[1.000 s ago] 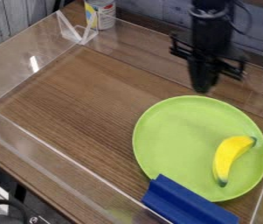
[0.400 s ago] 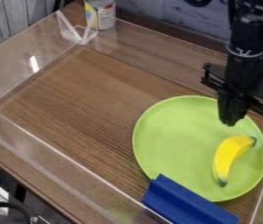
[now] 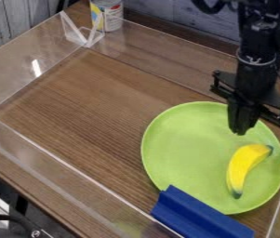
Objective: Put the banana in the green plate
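You have a flat, round plate (image 3: 186, 158) of smooth lime-green plastic with a shallow rim, on brown wood-grained boards (image 3: 86, 112). Your black, angular claw (image 3: 240, 128) points downward at the plate's one o'clock side, its tips together. The curved yellow banana (image 3: 244, 169), greenish at its ends, lies inside the plate toward four o'clock. A ridged dark blue block (image 3: 199, 217) sits at six o'clock.

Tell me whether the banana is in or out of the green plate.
In: the banana lies on the green plate, inside its rim.
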### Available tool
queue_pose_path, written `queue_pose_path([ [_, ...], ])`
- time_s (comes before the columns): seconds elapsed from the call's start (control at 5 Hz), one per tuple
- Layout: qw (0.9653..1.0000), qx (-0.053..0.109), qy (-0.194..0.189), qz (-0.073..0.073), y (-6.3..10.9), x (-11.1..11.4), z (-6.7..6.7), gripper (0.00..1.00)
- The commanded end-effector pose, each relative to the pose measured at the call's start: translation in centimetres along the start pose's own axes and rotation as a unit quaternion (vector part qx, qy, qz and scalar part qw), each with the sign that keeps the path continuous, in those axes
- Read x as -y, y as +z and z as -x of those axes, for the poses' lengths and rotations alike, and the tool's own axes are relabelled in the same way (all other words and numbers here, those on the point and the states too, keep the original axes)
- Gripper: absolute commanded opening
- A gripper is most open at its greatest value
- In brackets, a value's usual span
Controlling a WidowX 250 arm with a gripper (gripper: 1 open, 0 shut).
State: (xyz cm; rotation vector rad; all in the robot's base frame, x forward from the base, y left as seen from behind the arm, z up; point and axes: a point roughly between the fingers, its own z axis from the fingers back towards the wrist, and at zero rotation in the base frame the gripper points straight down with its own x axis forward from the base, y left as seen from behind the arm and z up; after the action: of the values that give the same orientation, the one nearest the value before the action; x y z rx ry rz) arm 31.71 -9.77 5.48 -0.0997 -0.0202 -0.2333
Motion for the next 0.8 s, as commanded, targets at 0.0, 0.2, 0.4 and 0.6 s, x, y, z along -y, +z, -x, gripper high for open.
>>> queue_pose_path([
  [0.0,0.9995,0.031,-0.001,-0.001,1.1,-0.6,-1.4,0.00],
  [0.2,0.9996,0.029,0.002,-0.002,0.6,-0.9,-1.6,0.00],
  [0.4,0.9996,0.027,0.003,-0.003,0.2,-1.1,-1.8,0.00],
  [0.6,0.9997,0.026,0.005,-0.003,-0.2,-1.3,-2.1,0.00],
])
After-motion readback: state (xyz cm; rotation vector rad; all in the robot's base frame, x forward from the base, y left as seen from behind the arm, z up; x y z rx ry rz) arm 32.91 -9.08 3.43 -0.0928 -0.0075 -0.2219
